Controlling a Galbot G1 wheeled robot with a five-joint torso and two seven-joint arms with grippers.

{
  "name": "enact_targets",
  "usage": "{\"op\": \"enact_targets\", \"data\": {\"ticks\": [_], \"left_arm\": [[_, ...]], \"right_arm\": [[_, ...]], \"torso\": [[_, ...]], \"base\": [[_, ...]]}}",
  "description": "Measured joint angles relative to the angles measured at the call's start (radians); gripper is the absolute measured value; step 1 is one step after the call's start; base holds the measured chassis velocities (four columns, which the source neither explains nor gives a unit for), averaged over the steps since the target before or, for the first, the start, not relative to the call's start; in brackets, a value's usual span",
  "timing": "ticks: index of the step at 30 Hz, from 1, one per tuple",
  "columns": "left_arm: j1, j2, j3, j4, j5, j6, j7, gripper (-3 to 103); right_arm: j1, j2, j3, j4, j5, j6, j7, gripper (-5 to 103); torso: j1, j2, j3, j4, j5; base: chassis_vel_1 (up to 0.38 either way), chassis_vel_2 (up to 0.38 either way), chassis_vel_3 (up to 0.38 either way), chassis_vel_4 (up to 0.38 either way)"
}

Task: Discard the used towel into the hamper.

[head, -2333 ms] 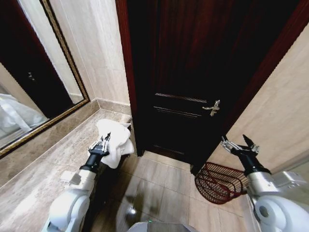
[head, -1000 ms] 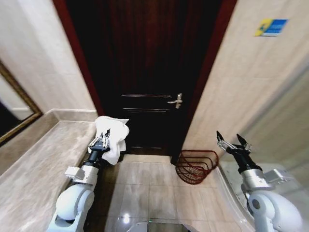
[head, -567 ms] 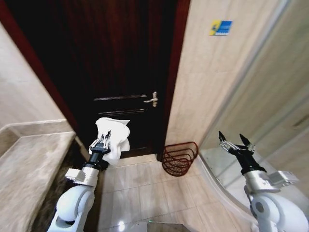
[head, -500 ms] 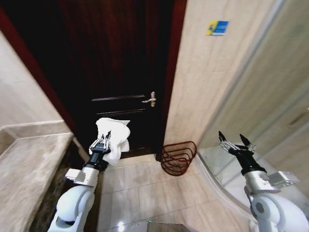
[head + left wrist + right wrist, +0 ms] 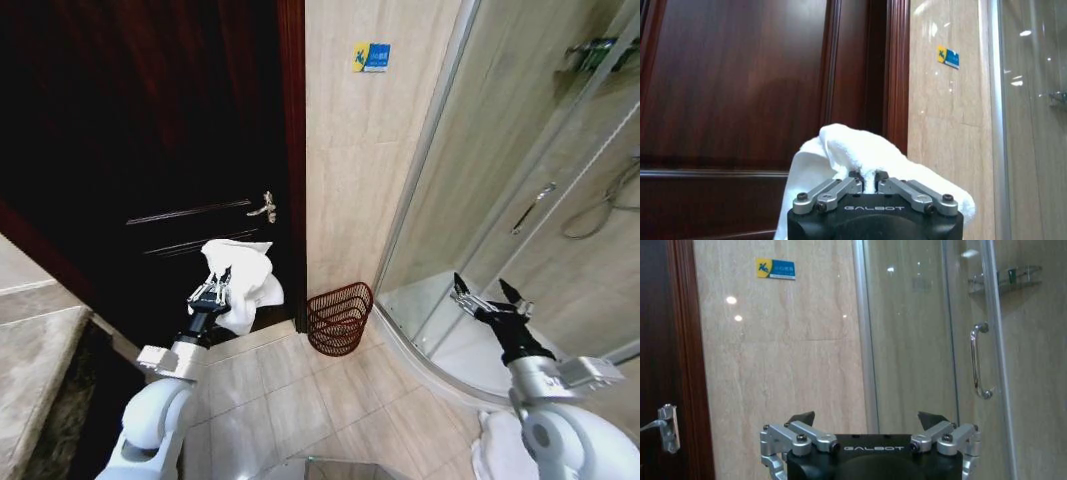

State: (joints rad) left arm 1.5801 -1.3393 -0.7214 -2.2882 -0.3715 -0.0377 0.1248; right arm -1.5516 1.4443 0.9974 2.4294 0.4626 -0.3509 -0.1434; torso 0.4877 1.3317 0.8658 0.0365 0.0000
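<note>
The towel (image 5: 243, 283), white and bunched, is held up off the floor in the left gripper (image 5: 212, 293), whose fingers (image 5: 855, 183) are pinched together on a fold of the cloth so that the rest billows above and to either side of them. It hangs in front of the dark wood door (image 5: 150, 150), below the door's metal lever handle (image 5: 262, 207).

The right gripper (image 5: 491, 300) is held up on the far side of the hamper from the towel, in front of the curved glass shower enclosure (image 5: 520, 170); its fingers (image 5: 802, 419) are spread wide apart with nothing between them.

The hamper (image 5: 338, 318), a reddish-brown openwork basket, stands on the beige tiled floor (image 5: 300, 400) between the two grippers, lower and farther off than both. It sits against the foot of the beige tiled wall (image 5: 360, 170), just beside the door frame on one side and the rim of the shower tray (image 5: 420, 350) on the other. The towel is to the door side of the hamper and well above it, not over its mouth.

Past the hamper, high on that same wall, there is a small blue and yellow sticker (image 5: 371, 56). Beyond the shower glass a chrome door handle (image 5: 978, 361) and a hose (image 5: 600, 205) are visible.
</note>
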Motion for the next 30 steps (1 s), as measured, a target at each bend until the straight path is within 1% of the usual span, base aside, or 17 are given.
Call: {"op": "enact_targets", "data": {"ticks": [11,14,28,30], "left_arm": [[0.002,-0.007,0.000,0.007,0.000,-0.018,0.007,7],[0.011,-0.014,0.000,0.015,0.000,-0.034,0.013,7],[0.037,-0.031,0.002,0.023,0.009,-0.064,0.017,7],[0.044,-0.030,-0.010,0.016,0.001,-0.070,0.017,7]], "right_arm": [[0.004,-0.002,-0.007,-0.008,-0.014,-0.002,-0.001,100],[0.003,-0.004,-0.007,-0.011,-0.016,-0.001,-0.004,100],[-0.021,0.002,-0.009,-0.004,-0.025,0.004,-0.017,100],[-0.019,0.003,-0.012,-0.012,-0.031,0.007,-0.023,100]], "torso": [[0.000,0.000,0.000,-0.0003,0.0000],[0.000,0.000,0.000,-0.0005,0.0001],[0.000,0.000,0.000,-0.0004,0.0001],[0.000,0.000,0.000,-0.0005,0.0002]], "base": [[0.000,0.000,0.000,0.000],[-0.064,-0.061,0.056,0.043],[-0.061,-0.062,0.061,0.063],[-0.051,-0.062,0.052,0.063]]}}
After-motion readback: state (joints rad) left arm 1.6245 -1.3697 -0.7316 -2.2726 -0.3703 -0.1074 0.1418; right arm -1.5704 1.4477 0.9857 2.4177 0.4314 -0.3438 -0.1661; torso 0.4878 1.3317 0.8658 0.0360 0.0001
